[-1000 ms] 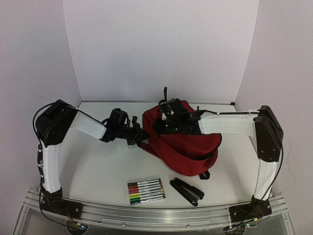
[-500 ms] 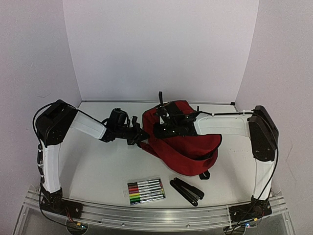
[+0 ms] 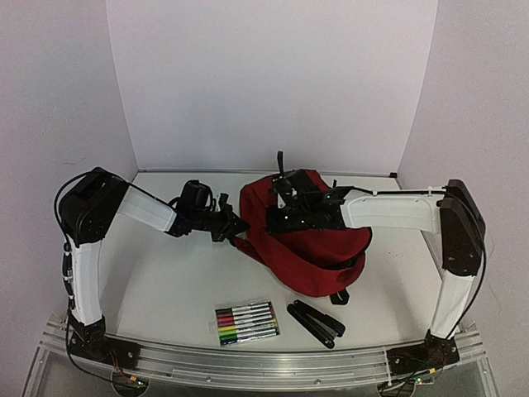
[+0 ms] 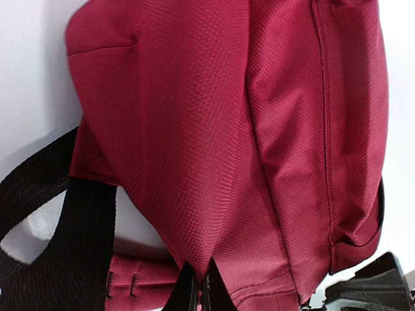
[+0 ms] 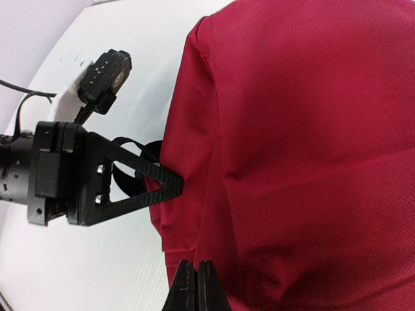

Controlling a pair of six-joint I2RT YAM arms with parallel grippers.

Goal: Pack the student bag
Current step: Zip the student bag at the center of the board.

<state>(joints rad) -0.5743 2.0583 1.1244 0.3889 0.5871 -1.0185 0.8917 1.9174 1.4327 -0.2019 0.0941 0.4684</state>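
The left gripper [image 3: 235,226] and right gripper [image 3: 273,218] each pinched fabric at the left edge of the student bag [image 3: 318,256]; its bulk lay rightward.

Closed right end effector [image 5: 196,285] against student bag [image 5: 311,142] fabric; left end effector [image 5: 179,188] pinching edge.

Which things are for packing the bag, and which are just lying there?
For the job: student bag; left gripper and right gripper, both pinched shut on its fabric.
Just lying on the table: marker pack; black folded thing. Untouched now, maybe to be packed later.
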